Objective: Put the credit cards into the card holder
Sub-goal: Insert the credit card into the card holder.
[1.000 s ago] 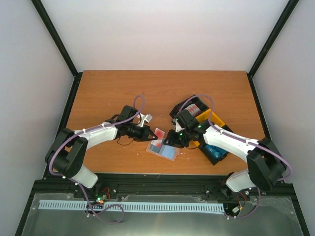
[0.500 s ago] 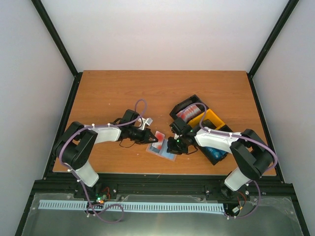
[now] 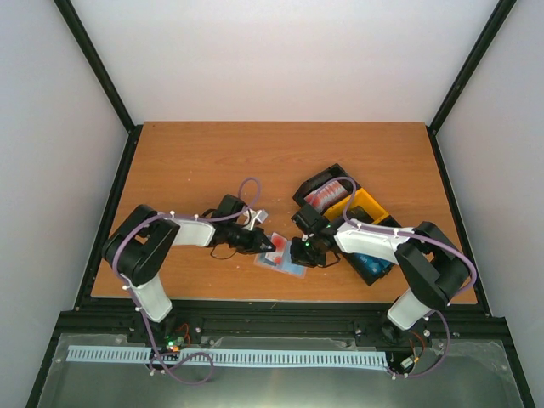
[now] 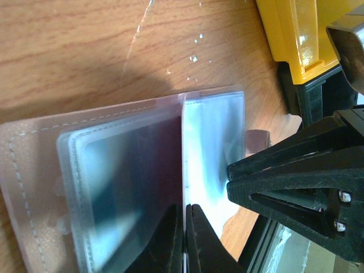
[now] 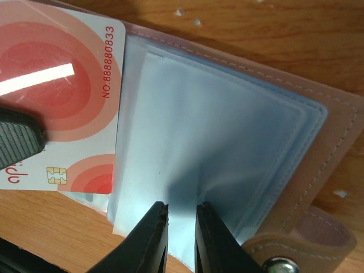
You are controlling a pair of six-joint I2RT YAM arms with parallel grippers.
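Note:
The card holder (image 3: 287,262) lies open on the table, tan outside (image 5: 336,149) with pale see-through pockets (image 5: 216,125). A red credit card (image 5: 57,85) with white marks stands over its left half, pinched by my left gripper (image 4: 185,207), which is shut on the card's thin edge (image 4: 183,165). In the top view that gripper (image 3: 265,242) sits just left of the holder. My right gripper (image 5: 181,206) has its jaws drawn close on the near edge of the pocket leaves, which crease between them. From above it (image 3: 302,252) is at the holder's right side.
A black-and-yellow tray (image 3: 371,206) stands right of the holder, with red cards (image 3: 323,197) in its far compartment and blue ones (image 3: 374,265) in its near one. Its yellow corner (image 4: 290,34) shows in the left wrist view. The table's front edge lies just below the holder.
The right gripper came down from just above the holder and narrowed onto the pocket leaves. The left gripper lowered the red card onto the holder.

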